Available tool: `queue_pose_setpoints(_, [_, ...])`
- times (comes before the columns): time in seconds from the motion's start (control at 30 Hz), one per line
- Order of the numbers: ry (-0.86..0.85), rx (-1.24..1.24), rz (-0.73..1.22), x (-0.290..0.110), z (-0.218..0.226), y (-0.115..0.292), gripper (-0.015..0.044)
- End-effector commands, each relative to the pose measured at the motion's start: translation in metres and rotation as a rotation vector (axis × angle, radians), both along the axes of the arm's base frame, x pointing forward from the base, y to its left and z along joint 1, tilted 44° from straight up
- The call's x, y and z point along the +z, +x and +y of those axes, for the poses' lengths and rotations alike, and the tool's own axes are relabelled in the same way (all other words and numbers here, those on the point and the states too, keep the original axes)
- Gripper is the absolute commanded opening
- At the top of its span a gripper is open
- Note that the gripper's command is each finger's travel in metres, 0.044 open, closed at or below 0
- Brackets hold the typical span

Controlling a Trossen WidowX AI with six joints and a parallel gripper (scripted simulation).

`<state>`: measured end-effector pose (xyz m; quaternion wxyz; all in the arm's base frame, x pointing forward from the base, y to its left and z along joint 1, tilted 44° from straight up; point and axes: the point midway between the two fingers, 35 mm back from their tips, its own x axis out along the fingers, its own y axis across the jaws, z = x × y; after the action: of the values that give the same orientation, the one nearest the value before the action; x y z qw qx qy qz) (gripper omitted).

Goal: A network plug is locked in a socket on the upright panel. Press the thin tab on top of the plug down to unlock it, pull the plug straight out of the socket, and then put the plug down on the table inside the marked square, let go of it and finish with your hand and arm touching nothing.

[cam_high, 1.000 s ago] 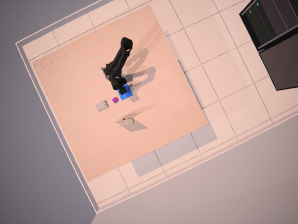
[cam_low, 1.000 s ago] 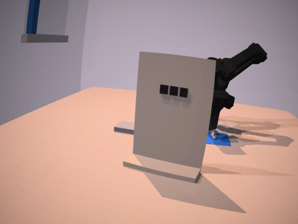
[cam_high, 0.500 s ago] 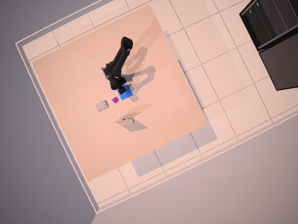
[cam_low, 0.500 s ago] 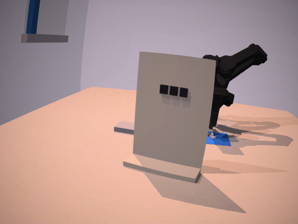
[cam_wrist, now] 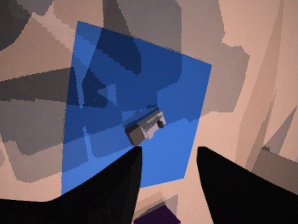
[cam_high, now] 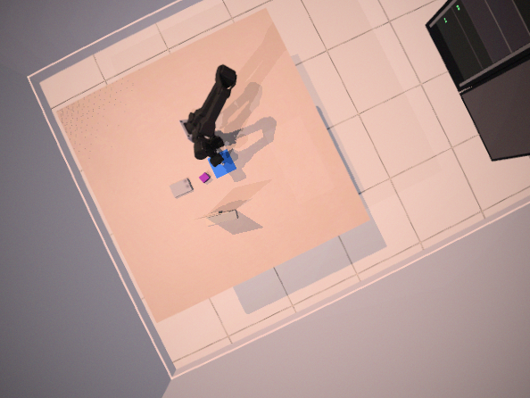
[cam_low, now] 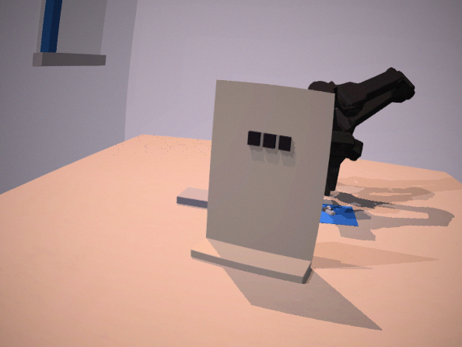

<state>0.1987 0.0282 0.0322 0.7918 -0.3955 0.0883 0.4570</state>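
- My gripper (cam_wrist: pixel 169 153) hangs above the table (cam_high: pixel 134 250) with its two dark fingers parted and nothing between them — the plug lies just beyond the tips.
- The small grey plug (cam_wrist: pixel 145 127) rests on its side inside the blue marked square (cam_wrist: pixel 100 129), apart from both fingers in the wrist view.
- From the exterior camera, the plug (cam_low: pixel 330 211) shows as a pale speck on the blue square (cam_low: pixel 342 219), behind the right edge of the upright panel (cam_low: pixel 264 202).
- The panel's three dark sockets (cam_low: pixel 269 141) sit in a row on its face.
- A purple cube (cam_high: pixel 204 178) stands just beside the square; a flat grey block (cam_high: pixel 181 187) lies a little further off.
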Motion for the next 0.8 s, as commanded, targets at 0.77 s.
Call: queue_pose_setpoints(0.77, [-0.014,0.002,0.007,0.014,-0.020,0.001,0.0156])
